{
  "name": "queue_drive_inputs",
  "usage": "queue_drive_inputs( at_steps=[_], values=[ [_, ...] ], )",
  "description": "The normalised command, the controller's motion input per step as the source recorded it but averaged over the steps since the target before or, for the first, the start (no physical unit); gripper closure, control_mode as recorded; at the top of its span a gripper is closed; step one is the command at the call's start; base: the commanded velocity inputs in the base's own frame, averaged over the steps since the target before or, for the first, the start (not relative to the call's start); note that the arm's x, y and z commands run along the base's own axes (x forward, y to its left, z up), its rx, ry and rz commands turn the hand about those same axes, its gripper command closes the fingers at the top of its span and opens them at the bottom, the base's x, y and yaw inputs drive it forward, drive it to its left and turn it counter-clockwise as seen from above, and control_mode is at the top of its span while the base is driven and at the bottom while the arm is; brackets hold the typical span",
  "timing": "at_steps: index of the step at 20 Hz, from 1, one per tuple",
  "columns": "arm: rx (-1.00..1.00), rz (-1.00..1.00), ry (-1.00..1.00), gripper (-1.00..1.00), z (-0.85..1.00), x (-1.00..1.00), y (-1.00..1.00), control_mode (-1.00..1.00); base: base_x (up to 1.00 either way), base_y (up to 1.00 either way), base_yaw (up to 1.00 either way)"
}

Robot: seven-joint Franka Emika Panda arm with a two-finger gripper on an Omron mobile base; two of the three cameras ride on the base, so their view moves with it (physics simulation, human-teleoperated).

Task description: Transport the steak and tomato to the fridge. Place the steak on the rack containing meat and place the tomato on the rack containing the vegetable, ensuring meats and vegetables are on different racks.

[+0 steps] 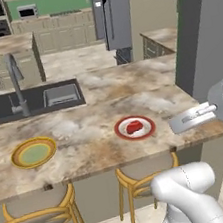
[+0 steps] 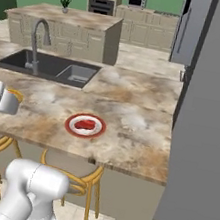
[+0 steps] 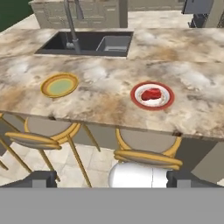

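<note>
Item, far left near the counter's front edge: yellow plate with green centre (image 3: 60, 85), nothing on it. Item, behind it toward the back edge: dark sink (image 3: 87, 42) with grey faucet (image 3: 71, 26) on its near rim. Item, right of centre, toward the front edge: red-rimmed white plate (image 3: 152, 95) carrying the steak (image 3: 151, 94), red, lying flat at the plate's middle. Item, marble counter (image 3: 109, 83): bare stone lies between the two plates and from the steak plate to the right-hand end; the right end meets a tall grey panel (image 2: 206, 123). Item, below the front edge: two wooden stools (image 3: 39, 135) tucked under the overhang, floor visible beneath. Item, gripper (image 3: 111, 180): its dark fingertips stand at the widest spread, holding nothing, positioned off the counter on the stool side and well apart from the steak, which lies ahead of and slightly right of the gap between the jaws. Item, far background right: fridge (image 1: 114, 14), across open floor.
</note>
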Motion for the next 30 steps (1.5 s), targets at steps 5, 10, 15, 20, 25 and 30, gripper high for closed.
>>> queue_drive_inputs(
  at_steps=[5,10,15,20,25,30],
  values=[
    [0.0,0.0,0.0,-1.0,0.0,0.0,0.0,1.0,1.0,-0.47,0.41],
    [0.0,0.0,0.0,-1.0,0.0,0.0,0.0,1.0,1.0,-0.36,0.25],
    [0.0,-0.07,0.25,-1.0,-0.2,0.6,-0.28,-1.0,0.4,-0.18,0.04],
    [0.0,-0.44,0.47,-1.0,-0.53,0.94,-0.42,-1.0,0.0,0.0,0.0],
    [0.0,-0.54,0.16,-1.0,-0.71,0.97,-0.18,-1.0,0.0,0.0,0.0],
    [0.03,-0.41,0.05,-1.0,-0.79,1.0,-0.43,-1.0,0.0,0.0,0.0]
  ],
)
